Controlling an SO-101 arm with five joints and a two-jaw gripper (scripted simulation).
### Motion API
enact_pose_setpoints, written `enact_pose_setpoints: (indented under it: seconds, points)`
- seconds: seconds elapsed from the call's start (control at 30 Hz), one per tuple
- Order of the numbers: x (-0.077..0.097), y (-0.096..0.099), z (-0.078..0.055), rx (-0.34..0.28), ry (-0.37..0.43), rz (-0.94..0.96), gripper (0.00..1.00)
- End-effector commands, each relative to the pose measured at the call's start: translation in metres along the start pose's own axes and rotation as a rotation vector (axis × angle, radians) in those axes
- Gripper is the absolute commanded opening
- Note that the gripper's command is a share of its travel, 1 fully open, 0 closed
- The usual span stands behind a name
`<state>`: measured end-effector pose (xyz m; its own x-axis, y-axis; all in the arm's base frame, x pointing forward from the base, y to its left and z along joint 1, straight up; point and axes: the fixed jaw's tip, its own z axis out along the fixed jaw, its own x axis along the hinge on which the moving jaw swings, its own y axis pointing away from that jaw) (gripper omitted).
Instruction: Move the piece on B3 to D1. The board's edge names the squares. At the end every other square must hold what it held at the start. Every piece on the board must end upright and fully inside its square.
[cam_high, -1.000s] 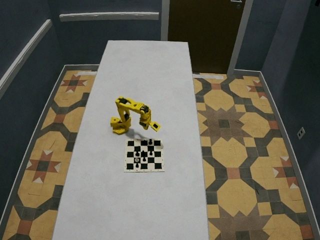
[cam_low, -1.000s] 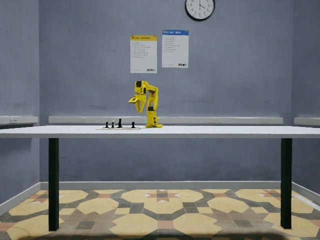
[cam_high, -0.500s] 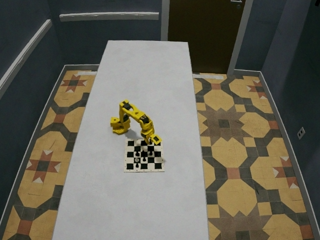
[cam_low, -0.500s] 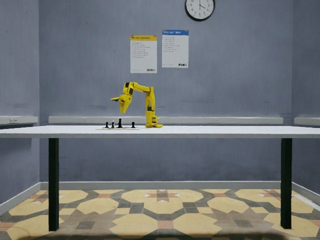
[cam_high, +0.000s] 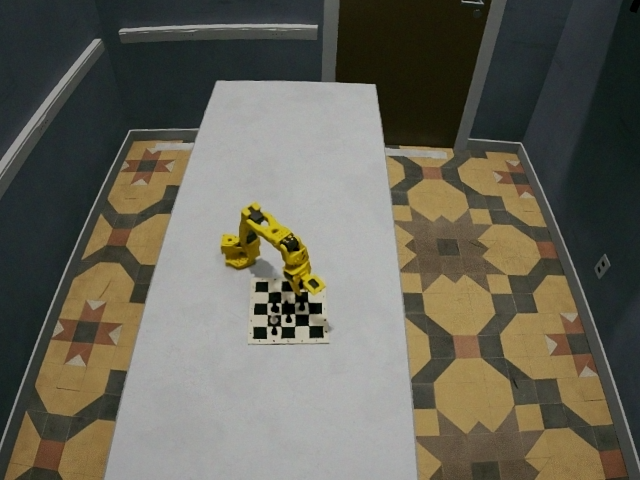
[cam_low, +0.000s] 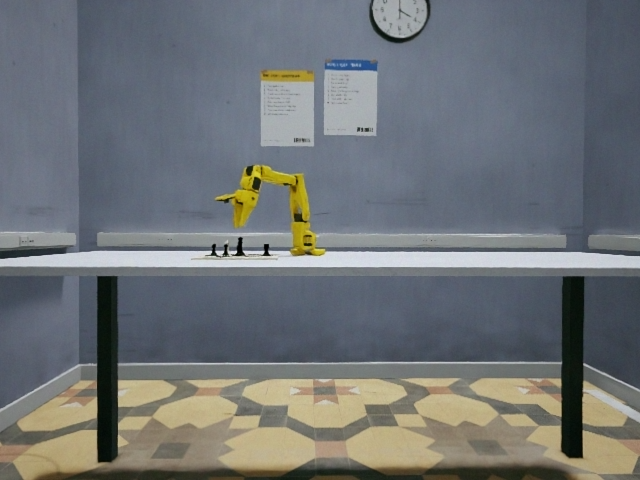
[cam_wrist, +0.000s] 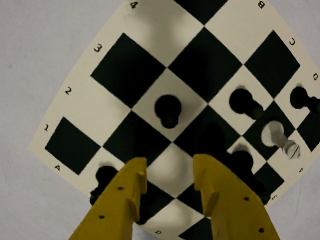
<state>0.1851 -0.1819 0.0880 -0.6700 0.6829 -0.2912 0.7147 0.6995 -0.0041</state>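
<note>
While the yellow arm is bent over the near edge of the chessboard, its gripper is held above the board, well clear of every piece, as is seen from the exterior view. The jaws are parted only a little. A narrow gap is seen between the two yellow fingers, and nothing is gripped in it; only the squares below are seen through the gap.

By the letters and numbers printed on the board's edge in the wrist view, the black piece on B3 is found upright on its light square, just ahead of the fingertips and untouched. D1 is read as the light square low in that view, between the two fingers, and no piece is seen on it.

Other pieces are seen to the right in the wrist view: a black piece, a second black piece near the frame's edge, a white piece on a dark square, and a dark piece partly hidden by the right finger. One more dark piece is seen beside the left finger at the board's edge.

The board is laid flat on the white table, close to the arm's base.
</note>
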Motion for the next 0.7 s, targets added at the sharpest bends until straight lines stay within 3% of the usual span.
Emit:
enact_pose_setpoints:
  seconds: [0.0, 0.67]
  points:
    - [-0.0003, -0.0026, 0.0031, 0.002, 0.004, 0.02, 0.09]
    - [0.0041, -0.0044, 0.0095, 0.004, 0.004, 0.027, 0.09]
